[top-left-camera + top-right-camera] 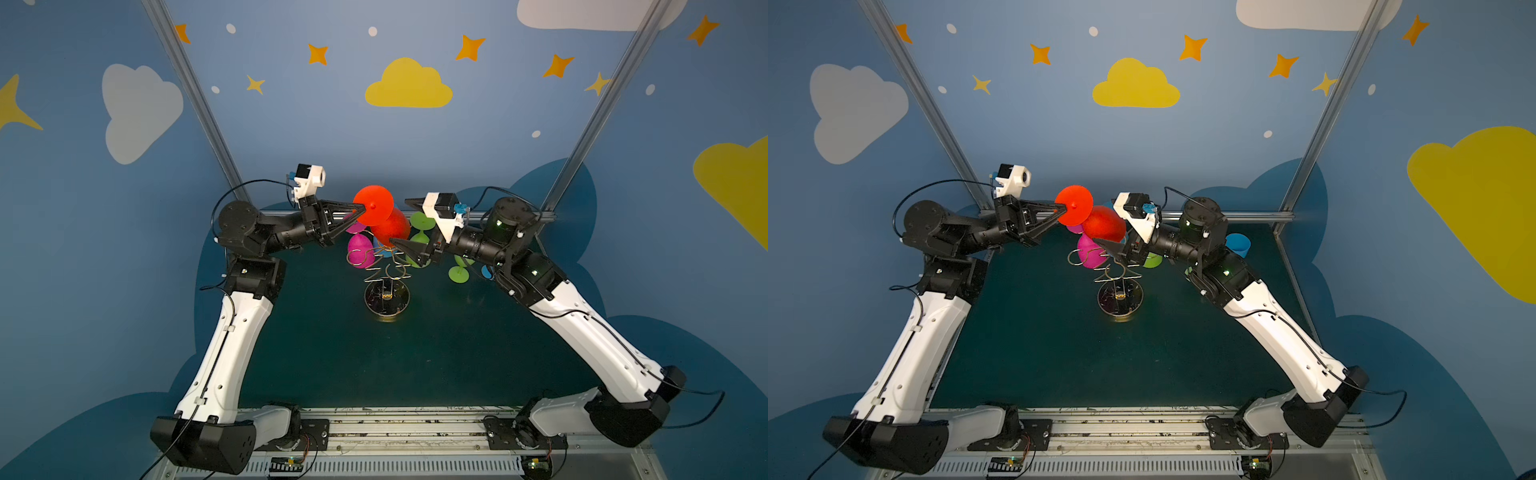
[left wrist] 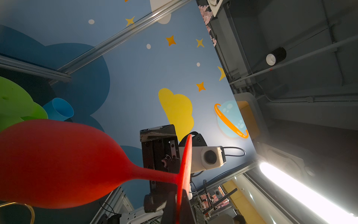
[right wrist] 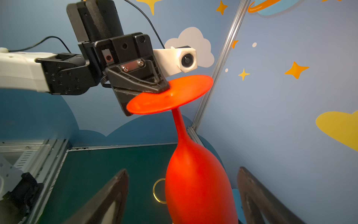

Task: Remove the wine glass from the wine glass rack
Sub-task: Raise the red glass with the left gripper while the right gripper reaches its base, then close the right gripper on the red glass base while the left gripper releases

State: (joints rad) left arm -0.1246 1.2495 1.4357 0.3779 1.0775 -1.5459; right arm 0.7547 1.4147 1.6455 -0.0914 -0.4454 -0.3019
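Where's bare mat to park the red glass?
Free: wide front strip of mat between wine glass rack and front rail; also left of the rack. Crowded: back right, green glasses and blue cup.

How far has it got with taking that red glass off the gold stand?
Mostly done: the red wine glass hangs upside down above the wine glass rack, apparently clear of its loops. In hand: the left gripper pinches its foot, jaws shut; the right gripper has jaws open either side of the bowl. Left: setting it down.
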